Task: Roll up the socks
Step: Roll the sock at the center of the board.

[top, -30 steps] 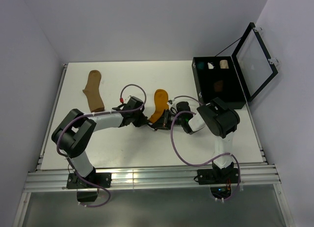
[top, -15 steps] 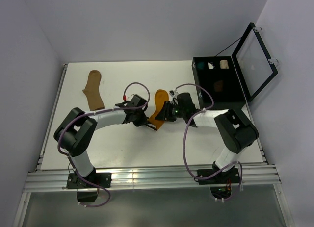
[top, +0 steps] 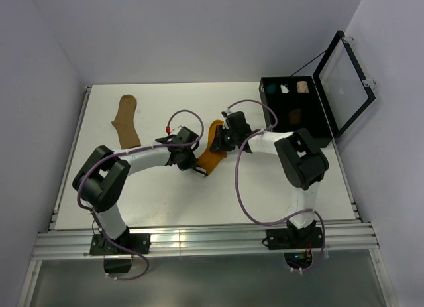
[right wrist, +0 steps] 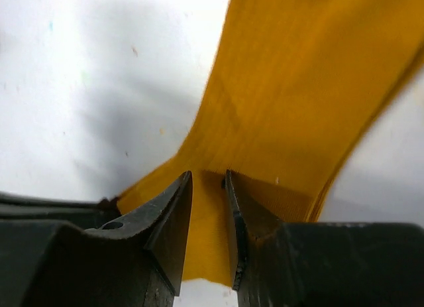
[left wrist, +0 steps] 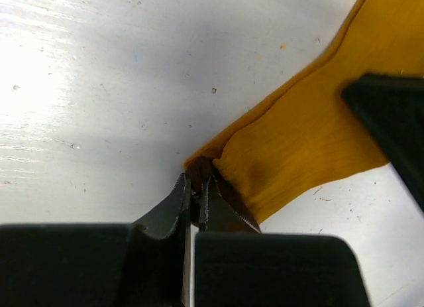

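Note:
The mustard-orange sock (top: 211, 156) lies flat at the table's middle, toe pointing away. My left gripper (top: 198, 166) is shut on its dark-edged cuff corner, as the left wrist view (left wrist: 197, 181) shows, with the sock (left wrist: 311, 134) spreading away to the right. My right gripper (top: 223, 142) sits on the sock's upper part. In the right wrist view (right wrist: 209, 178) its jaws stand nearly closed with a strip of the sock (right wrist: 298, 88) between them. The tan sock (top: 126, 121) lies flat at the far left. A dark brown thing (top: 296, 115) lies in the case.
An open black case (top: 266, 111) stands at the back right, lid (top: 344, 75) raised, with small teal, white and cream bundles in its far compartments. White walls close in the table on three sides.
My right gripper has moved from beside the cuff up along the mustard-orange sock toward its toe. My left gripper has kept its hold on the cuff and shifted slightly.

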Controlling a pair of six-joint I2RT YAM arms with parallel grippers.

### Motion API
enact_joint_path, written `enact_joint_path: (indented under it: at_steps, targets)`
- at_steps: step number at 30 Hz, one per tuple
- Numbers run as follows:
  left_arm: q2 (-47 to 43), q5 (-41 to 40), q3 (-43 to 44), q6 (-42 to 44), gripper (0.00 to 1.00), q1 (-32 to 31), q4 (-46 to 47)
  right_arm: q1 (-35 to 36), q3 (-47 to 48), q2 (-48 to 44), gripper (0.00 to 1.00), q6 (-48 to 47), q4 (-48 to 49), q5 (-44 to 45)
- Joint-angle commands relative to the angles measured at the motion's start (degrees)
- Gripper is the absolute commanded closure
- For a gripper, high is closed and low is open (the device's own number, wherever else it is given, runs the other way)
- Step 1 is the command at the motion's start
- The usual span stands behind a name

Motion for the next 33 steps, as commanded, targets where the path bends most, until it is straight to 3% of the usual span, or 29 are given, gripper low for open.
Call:
enact_joint_path:
  at_steps: [1,5,8,14,20,25,33]
  targets:
    - [-1.6,-2.9,1.2,3.1,1.0,-0.1,-3.7,-0.2,5.6,3.9,0.66,-3.0,-4.5,4.0]
    - [-1.2,-4.1,1.9,4.5,1.0,0.0,-4.6,-0.3,10.5,7.0,0.65,-4.5,-6.0,4.6]
    - [0.3,-4.7,3.7,5.3,1.0,0.1,-6.1,-0.1,10.0,4.2,0.64,-6.1,-3.2,3.7]
    - [2.8,-5.0,7.3,6.1,1.0,0.1,-8.5,2.6,-4.1,-10.7,0.58,-11.3,7.7,7.0]
    - [4.3,-4.6,9.4,6.5,1.0,0.1,-10.5,13.3,-18.6,-20.5,0.49,-17.6,17.9,16.6]
    - [5.2,-3.0,10.2,6.5,1.0,0.4,-11.0,21.0,-20.0,-19.0,0.46,-19.7,22.2,21.6]
    - [5.5,-2.7,11.2,6.5,1.0,0.5,-12.2,23.5,-17.9,-13.5,0.45,-20.3,24.3,23.8]
